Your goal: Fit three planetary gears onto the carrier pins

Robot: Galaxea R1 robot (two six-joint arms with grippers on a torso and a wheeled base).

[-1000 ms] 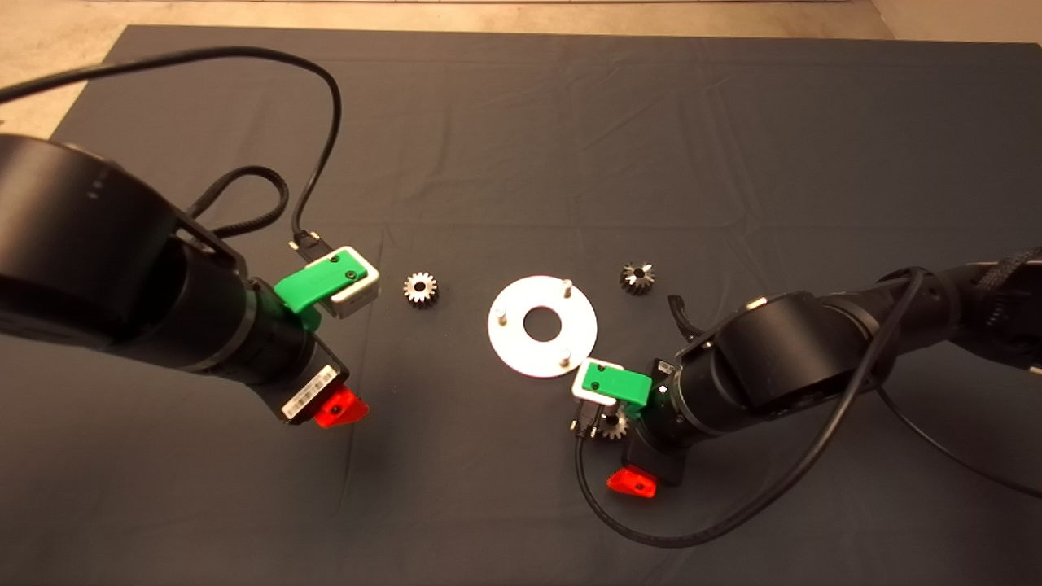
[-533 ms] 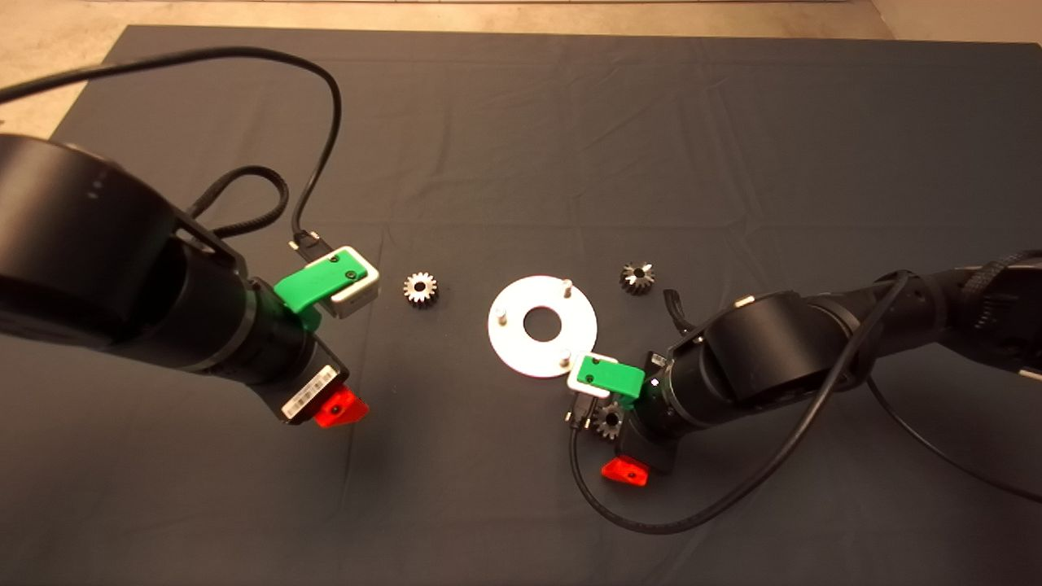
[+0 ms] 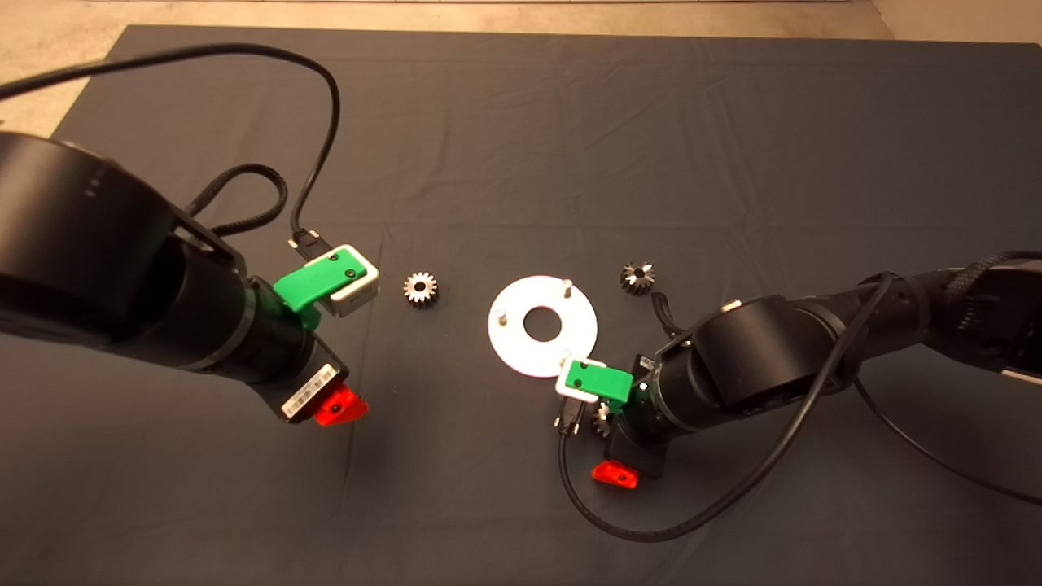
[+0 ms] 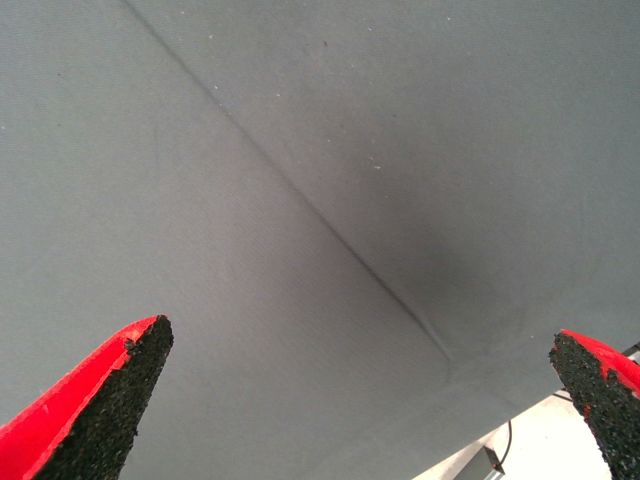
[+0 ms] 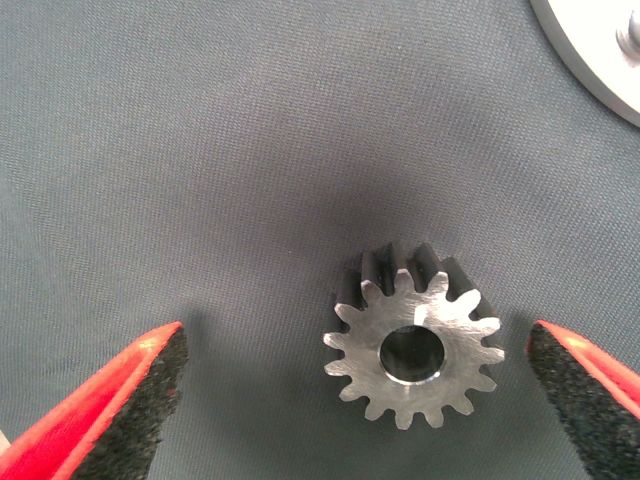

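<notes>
Plainly, the step in hand was judged to be the first pick-up, none of the pins (image 3: pixel 567 285) yet carrying a gear. From the left: the left hand (image 4: pixel 350 400) was held over bare mat (image 3: pixel 456 122), fingers (image 4: pixel 100 400) wide apart and nothing between them. One gear (image 3: pixel 421 288) lay near it, left of the disc (image 3: pixel 543 325); another gear (image 3: pixel 637 277) lay just right of the disc. The right hand (image 5: pixel 350 400) was poised low over the third gear (image 5: pixel 413 345), which lay flat on the tabletop beside the disc's near edge. Its fingers (image 5: pixel 115 410) were spread, and the gear sat between them but off-centre, nearer one finger and touching neither. A centring shift before closing would probably be needed, lest the gear be nudged or tipped.
</notes>
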